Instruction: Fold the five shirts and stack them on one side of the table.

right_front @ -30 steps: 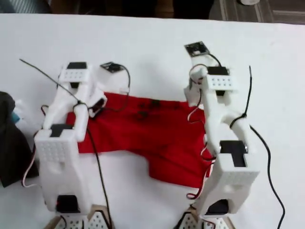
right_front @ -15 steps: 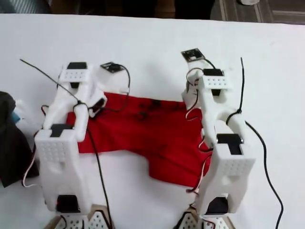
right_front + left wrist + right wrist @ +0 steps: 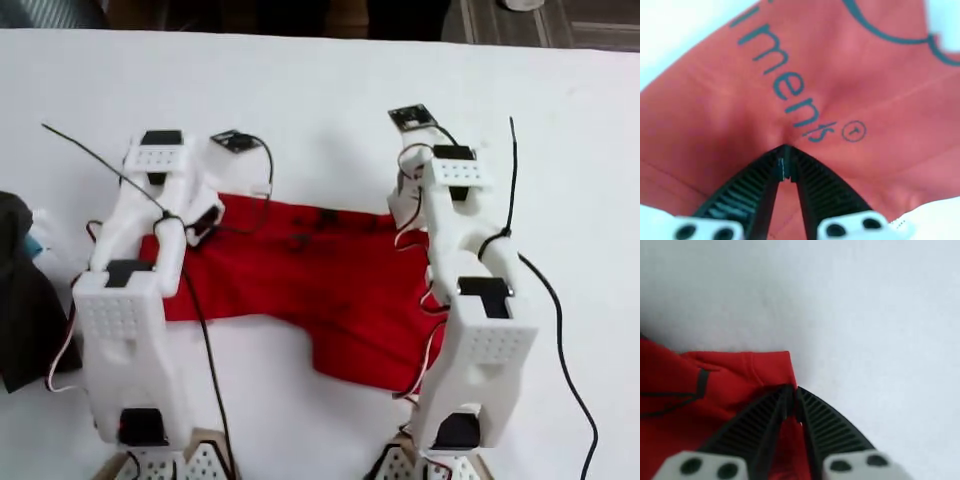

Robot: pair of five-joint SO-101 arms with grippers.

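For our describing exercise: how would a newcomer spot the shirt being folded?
Look at the white table. Between the left arm and right arm lies a shirt. It alone is red; the cloth heap at the table's left edge is dark.

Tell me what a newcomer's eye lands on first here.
A red shirt lies spread on the white table between two white arms. The left arm and the right arm each have their jaws shut on it, the left beside its dark print, the right at a corner. A dark heap of cloth sits at the left edge of the high view.
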